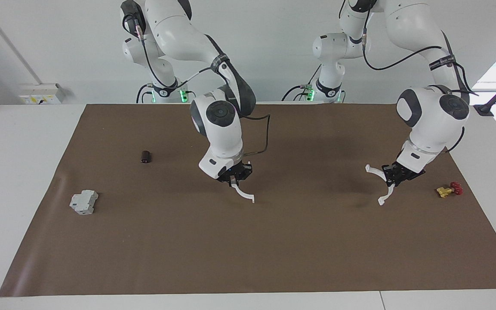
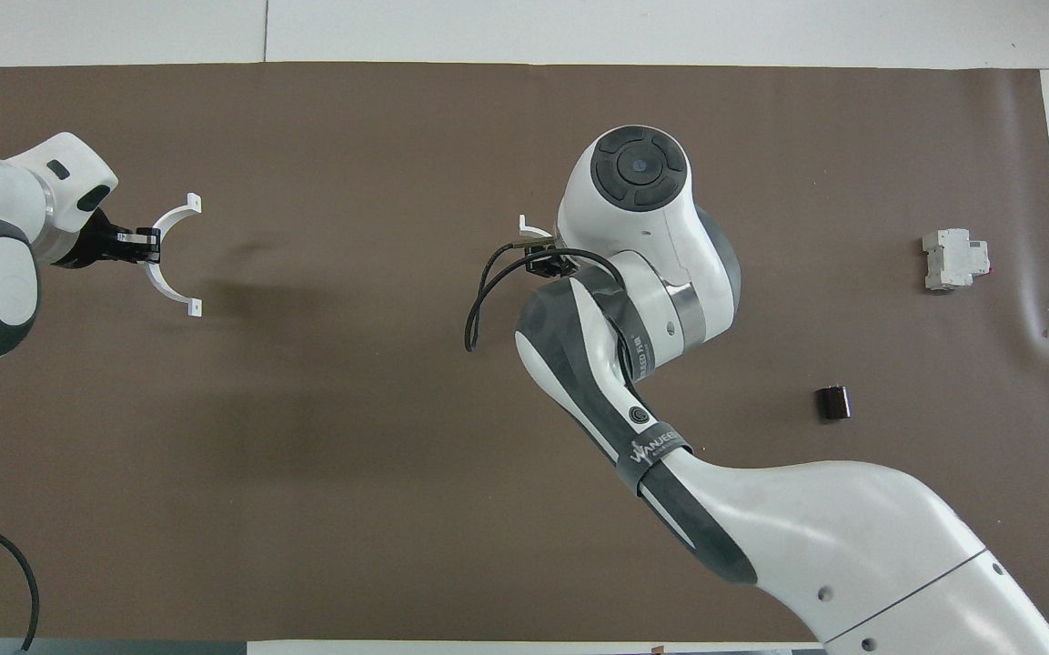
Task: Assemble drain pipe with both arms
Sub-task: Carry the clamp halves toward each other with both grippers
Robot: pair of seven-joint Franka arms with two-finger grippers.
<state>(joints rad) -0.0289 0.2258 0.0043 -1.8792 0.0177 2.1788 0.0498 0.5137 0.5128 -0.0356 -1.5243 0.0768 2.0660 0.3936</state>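
The drain pipe is in two separate white half-ring arcs, one in each gripper. My left gripper (image 1: 392, 177) is shut on the middle of one arc (image 1: 374, 170) and holds it above the brown mat (image 1: 273, 241) toward the left arm's end. The overhead view shows this gripper (image 2: 149, 246) and its arc (image 2: 166, 289), whose open side faces the mat's middle. My right gripper (image 1: 234, 180) is shut on the middle of the other arc (image 1: 243, 194), which it holds level over the middle of the mat. In the overhead view the right arm hides that arc except one tab (image 2: 529, 226).
A grey blocky box (image 1: 84, 202) (image 2: 953, 259) lies toward the right arm's end. A small dark cylinder (image 1: 146, 156) (image 2: 833, 402) lies nearer the robots than the box. A small yellow and red part (image 1: 449, 190) lies on the mat beside the left gripper.
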